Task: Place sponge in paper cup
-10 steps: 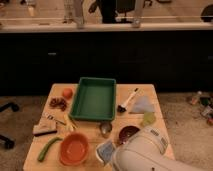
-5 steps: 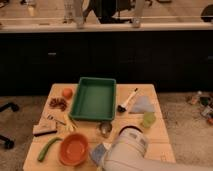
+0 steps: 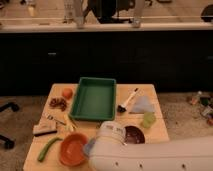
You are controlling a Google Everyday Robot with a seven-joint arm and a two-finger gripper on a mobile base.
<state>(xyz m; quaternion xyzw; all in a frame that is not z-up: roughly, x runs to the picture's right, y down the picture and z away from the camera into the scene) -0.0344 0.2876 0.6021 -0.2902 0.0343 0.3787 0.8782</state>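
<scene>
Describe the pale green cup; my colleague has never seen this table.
On the wooden table, look right of the big green tray, just in front of the pale folded cloth. The pale green cup stands there, beside the dark bowl, right of the robot's hand. It alone is translucent green.
</scene>
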